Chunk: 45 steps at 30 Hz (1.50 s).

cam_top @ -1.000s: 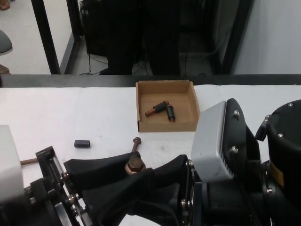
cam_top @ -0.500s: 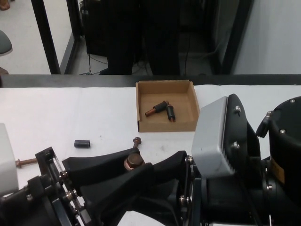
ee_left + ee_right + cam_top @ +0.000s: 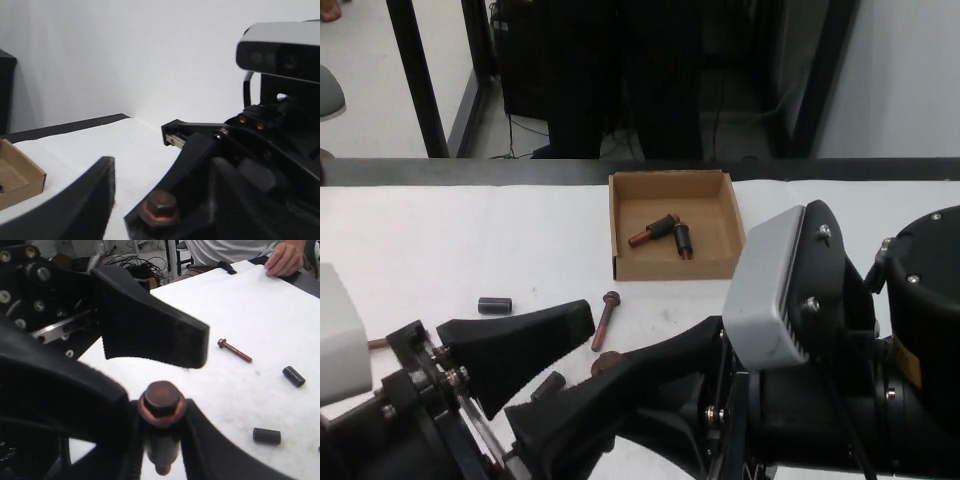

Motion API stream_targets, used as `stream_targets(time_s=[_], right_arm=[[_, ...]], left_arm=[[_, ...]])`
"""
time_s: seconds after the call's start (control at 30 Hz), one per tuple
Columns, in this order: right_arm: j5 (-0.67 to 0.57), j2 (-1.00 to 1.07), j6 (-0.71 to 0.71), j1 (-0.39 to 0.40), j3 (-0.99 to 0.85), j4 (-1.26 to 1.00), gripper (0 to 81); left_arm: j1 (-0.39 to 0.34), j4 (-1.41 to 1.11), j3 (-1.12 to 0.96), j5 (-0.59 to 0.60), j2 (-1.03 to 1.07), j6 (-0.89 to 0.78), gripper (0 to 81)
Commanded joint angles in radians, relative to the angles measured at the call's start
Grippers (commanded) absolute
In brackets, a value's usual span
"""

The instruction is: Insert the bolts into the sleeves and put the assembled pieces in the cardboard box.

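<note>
**Two axes that did not yet agree**

The right gripper (image 3: 161, 440) pinched a copper-coloured hex-head bolt (image 3: 161, 405), head up and shank pointing down. The left gripper (image 3: 160, 185) stood spread beside it. A short black cylindrical sleeve (image 3: 548, 385) lay flat on the white bench (image 3: 420, 250), just left of the bolt and nearer the left gripper. The brown cardboard box (image 3: 675, 268) sat well beyond.

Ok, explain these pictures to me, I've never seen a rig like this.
Two robot arms stand at a white bench. One picture looks down from behind them; the other two come from cameras on the wrists. The right gripper pinches a copper bolt. The left gripper is open close by, holding nothing. On the bench lie a loose bolt, a black sleeve and a cardboard box with two finished pieces inside.
</note>
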Motion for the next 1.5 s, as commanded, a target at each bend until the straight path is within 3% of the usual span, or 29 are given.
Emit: stream_targets(time_s=[0.0, 0.17, 0.23, 0.33, 0.43, 0.47, 0.63, 0.8, 1.47], right_arm=[[0.045, -0.033, 0.008, -0.005, -0.029, -0.054, 0.3], [0.105, -0.042, 0.036, -0.026, -0.036, 0.056, 0.3], [0.105, -0.042, 0.036, -0.054, -0.049, 0.103, 0.3], [0.125, -0.042, 0.036, -0.133, -0.084, 0.171, 0.3], [0.121, -0.028, 0.036, -0.241, -0.128, 0.24, 0.3], [0.115, -0.017, 0.036, -0.282, -0.145, 0.262, 0.3], [0.043, 0.079, 0.025, -0.456, -0.25, 0.337, 0.3], [0.004, 0.244, -0.012, -0.548, -0.391, 0.395, 0.3], [-0.04, 0.923, -0.06, -0.596, -1.083, 0.724, 0.3]], left_arm=[[0.006, 0.062, 0.011, 0.011, 0.009, 0.016, 51.9], [0.118, 0.071, 0.011, 0.019, 0.009, -0.021, 50.5], [0.163, 0.122, 0.007, 0.052, 0.009, -0.055, 44.4], [0.213, 0.21, 0.007, 0.14, 0.009, -0.067, 27.1], [0.244, 0.262, 0.004, 0.218, 0.009, -0.067, 2.1], [0.248, 0.264, 0.004, 0.229, 0.009, -0.067, 0.4], [0.25, 0.269, -0.009, 0.23, 0.012, -0.139, 0.8], [0.25, 0.271, -0.033, 0.23, 0.012, -0.177, 0.8], [0.25, 0.347, -0.036, 0.23, 0.012, -0.251, 0.8]])
